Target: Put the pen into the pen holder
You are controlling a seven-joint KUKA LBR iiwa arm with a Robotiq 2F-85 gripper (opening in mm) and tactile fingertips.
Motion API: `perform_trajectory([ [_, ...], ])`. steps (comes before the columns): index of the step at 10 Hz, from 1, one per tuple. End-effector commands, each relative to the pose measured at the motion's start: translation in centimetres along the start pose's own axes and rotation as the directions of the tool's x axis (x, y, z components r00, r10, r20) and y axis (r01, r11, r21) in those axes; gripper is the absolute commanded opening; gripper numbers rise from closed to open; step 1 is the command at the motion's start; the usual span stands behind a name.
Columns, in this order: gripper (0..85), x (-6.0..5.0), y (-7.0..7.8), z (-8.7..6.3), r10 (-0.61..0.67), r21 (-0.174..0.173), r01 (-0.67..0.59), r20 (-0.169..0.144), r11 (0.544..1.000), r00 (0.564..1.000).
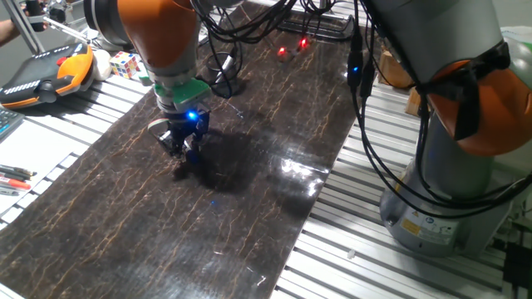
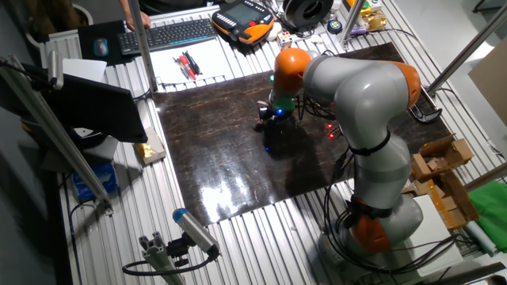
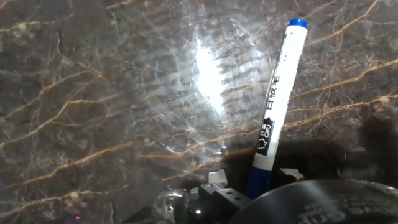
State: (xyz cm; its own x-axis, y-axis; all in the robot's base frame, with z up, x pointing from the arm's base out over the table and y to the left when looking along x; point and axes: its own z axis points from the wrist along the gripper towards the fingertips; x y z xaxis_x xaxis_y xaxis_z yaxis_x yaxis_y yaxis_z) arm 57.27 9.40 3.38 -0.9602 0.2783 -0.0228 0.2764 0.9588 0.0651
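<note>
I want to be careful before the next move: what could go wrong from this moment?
1. In the hand view the pen sticks out slanted and is not gripped yet; the open fingers are near its lower end, so it may pivot or slip as they close.
2. The hand hangs low over the dark marble-pattern mat; the fingertips could strike it.
3. I cannot pick out the pen holder with certainty in either fixed view, so aiming the pen there looks uncertain.
</note>
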Motion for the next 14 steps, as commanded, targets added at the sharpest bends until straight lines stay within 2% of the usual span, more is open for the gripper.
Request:
perform_trajectory([
  [1,47.7,-0.01,0.0,0.0,0.0,0.001,0.0,0.0,1.0,1.0],
  [2,47.7,-0.02,-0.01,0.0,0.0,0.001,0.0,0.005,1.0,1.0],
  [3,47.7,-0.02,-0.01,0.0,-0.001,0.007,0.001,0.028,1.0,1.0],
  [7,47.7,-0.04,-0.01,-0.02,0.003,0.007,-0.004,0.038,1.0,0.999],
  [9,47.7,-0.12,-0.01,-0.09,0.004,0.016,-0.005,0.078,1.0,0.997],
  [14,46.0,-0.2,-0.04,0.02,0.004,0.011,-0.004,0.064,1.0,0.998],
])
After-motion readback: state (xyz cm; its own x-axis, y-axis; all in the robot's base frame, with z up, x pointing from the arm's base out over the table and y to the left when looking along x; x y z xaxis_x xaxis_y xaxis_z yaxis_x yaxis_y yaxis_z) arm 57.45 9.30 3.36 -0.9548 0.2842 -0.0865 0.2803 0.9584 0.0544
